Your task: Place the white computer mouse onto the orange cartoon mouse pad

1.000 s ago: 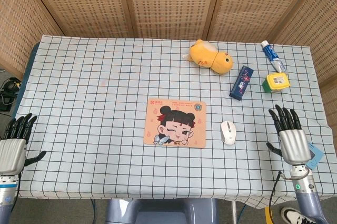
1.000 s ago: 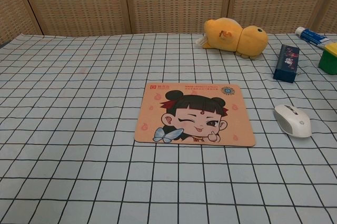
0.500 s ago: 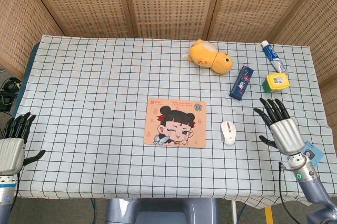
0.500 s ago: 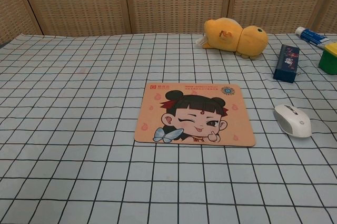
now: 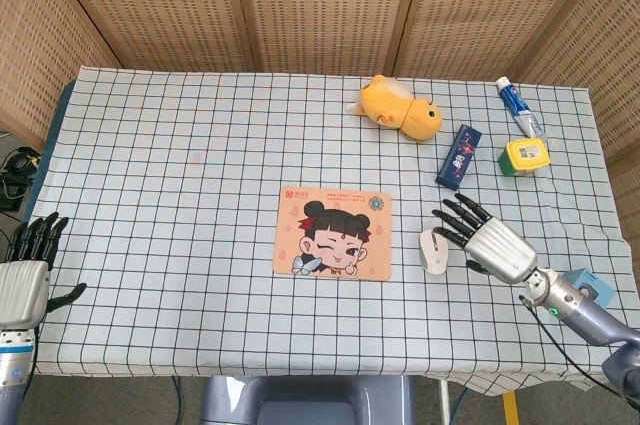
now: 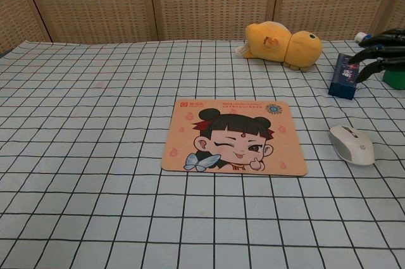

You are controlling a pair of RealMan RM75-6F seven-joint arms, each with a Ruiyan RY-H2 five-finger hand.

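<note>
The white computer mouse (image 5: 432, 251) (image 6: 352, 144) lies on the checked cloth just right of the orange cartoon mouse pad (image 5: 333, 233) (image 6: 233, 137), apart from it. My right hand (image 5: 488, 241) hovers right beside the mouse, fingers spread and pointing left over it, holding nothing; in the chest view only its dark fingertips (image 6: 380, 49) show at the right edge, well above the mouse. My left hand (image 5: 27, 272) stays at the table's left front corner, fingers apart and empty.
A yellow plush toy (image 5: 400, 107) lies at the back. A dark blue box (image 5: 459, 155), a yellow-green container (image 5: 526, 155) and a toothpaste tube (image 5: 518, 105) stand at the back right, close behind my right hand. The checked table (image 5: 180, 175) spreads left of the pad.
My right hand has swung from the table's right edge leftward and forward, ending over the mouse's right side. The mouse, pad and left hand have not moved.
</note>
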